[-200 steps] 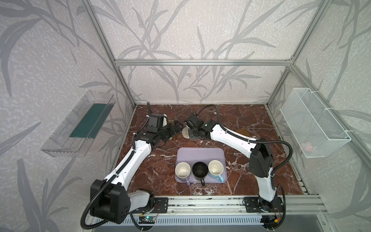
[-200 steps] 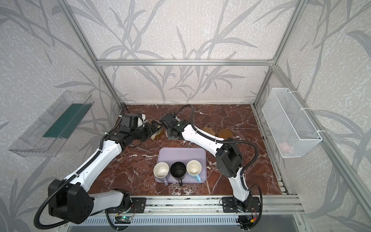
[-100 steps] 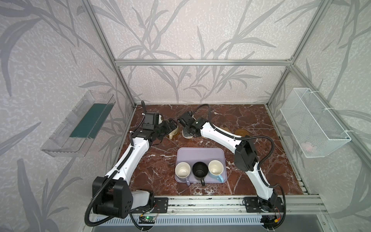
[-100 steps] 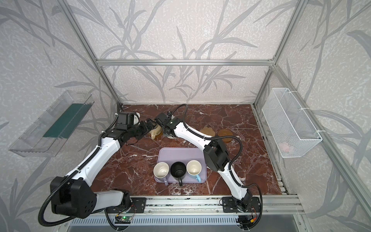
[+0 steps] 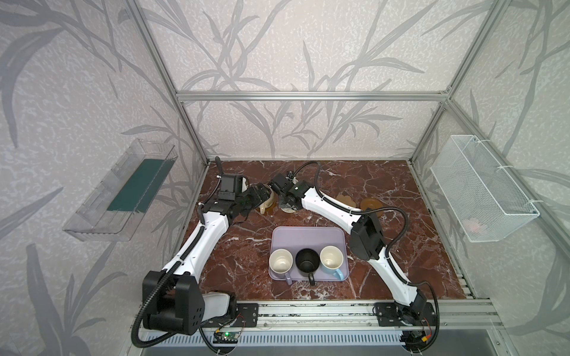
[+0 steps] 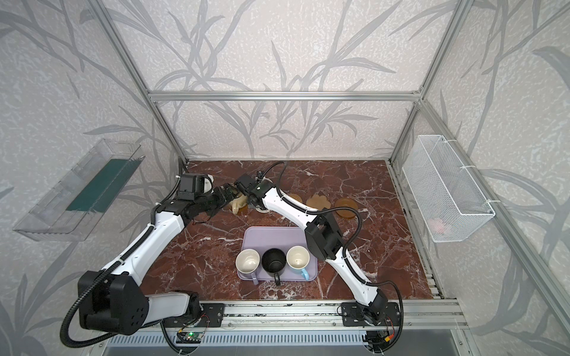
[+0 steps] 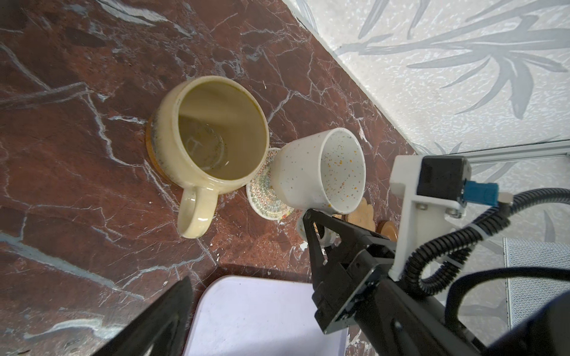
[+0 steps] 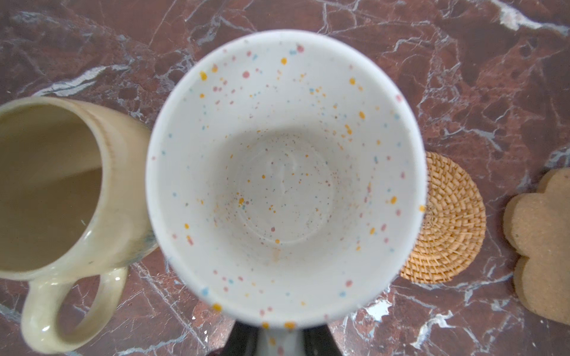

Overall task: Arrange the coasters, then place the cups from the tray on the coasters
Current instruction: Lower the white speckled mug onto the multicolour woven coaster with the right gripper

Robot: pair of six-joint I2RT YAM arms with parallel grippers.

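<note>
Two close rims — beige mug [image 7: 212, 132] just beside white mug [image 7: 320, 175].

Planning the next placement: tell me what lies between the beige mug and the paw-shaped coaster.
The white speckled mug, then the tan rattan coaster, shown in the right wrist view.

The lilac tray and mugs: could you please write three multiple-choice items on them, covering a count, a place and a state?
1. How many mugs stand on the flat lilac plastic tray? A three B two C five
2. The rounded beige mug stands on: A the tray B bare marble C an amber-brown round coaster
3. The right gripper is: A open and empty B shut on the handle of the white speckled mug C hidden
Key: A, three stand in a row; C, an amber edge shows beneath; B, it clamps the handle.
</note>
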